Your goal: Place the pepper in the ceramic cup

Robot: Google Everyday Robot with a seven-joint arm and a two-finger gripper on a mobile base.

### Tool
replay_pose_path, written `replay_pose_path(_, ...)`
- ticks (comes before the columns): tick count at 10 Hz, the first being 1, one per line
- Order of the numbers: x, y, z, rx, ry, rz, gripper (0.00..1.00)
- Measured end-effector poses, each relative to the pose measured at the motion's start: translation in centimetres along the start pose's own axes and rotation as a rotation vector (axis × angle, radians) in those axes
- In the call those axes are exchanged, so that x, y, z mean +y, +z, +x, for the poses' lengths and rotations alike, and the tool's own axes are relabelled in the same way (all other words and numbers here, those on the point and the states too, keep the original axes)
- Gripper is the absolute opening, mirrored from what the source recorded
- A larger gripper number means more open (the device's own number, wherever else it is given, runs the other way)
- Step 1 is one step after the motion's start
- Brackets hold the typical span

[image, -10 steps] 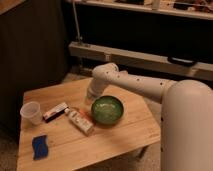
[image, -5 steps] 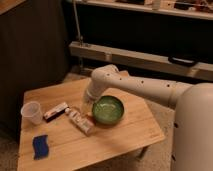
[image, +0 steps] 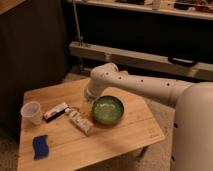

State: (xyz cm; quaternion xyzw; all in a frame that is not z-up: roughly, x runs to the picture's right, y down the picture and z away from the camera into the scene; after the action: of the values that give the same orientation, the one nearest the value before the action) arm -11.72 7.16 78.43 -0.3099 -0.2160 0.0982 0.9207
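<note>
Green bowl (image: pixel 108 110), white tube (image: pixel 80 121), packet (image: pixel 55 111), blue sponge (image: pixel 40 146) on table (image: pixel 117 139).

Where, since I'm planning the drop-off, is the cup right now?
In the camera view, the cup stands near the left edge of the table, beside the packet; the claw hangs by the green bowl, farther right.

Gripper (image: pixel 89 101): well above the table (image: pixel 125 137), between the bowl (image: pixel 108 110) and the packet (image: pixel 55 111) — the tube (image: pixel 81 121) lies just in front of it.
Arm (image: pixel 145 87): bars the back right.
Cup (image: pixel 31 112): left edge — open from above.
Front right: bare wood, well apart from the sponge (image: pixel 40 146).
</note>
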Motion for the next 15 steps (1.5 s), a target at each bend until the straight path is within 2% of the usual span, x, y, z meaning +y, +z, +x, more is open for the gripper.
replay_pose_path(5, -0.3, 0.3, -0.7, 0.015, 0.116, 0.000, 0.79)
replay_pose_path(6, -0.2, 0.4, -0.7, 0.015, 0.134, -0.002, 0.73)
replay_pose_path(7, -0.2, 0.5, -0.7, 0.013, 0.142, -0.002, 0.62)
replay_pose_path(8, -0.3, 0.5, -0.3, 0.011, 0.150, 0.001, 0.58)
replay_pose_path(9, -0.3, 0.5, 0.1, 0.009, 0.158, 0.003, 0.57)
replay_pose_path(11, -0.5, 0.7, 0.1, 0.003, 0.161, 0.004, 0.66)
replay_pose_path(15, -0.7, 1.4, 0.3, 0.007, 0.160, 0.001, 0.66)
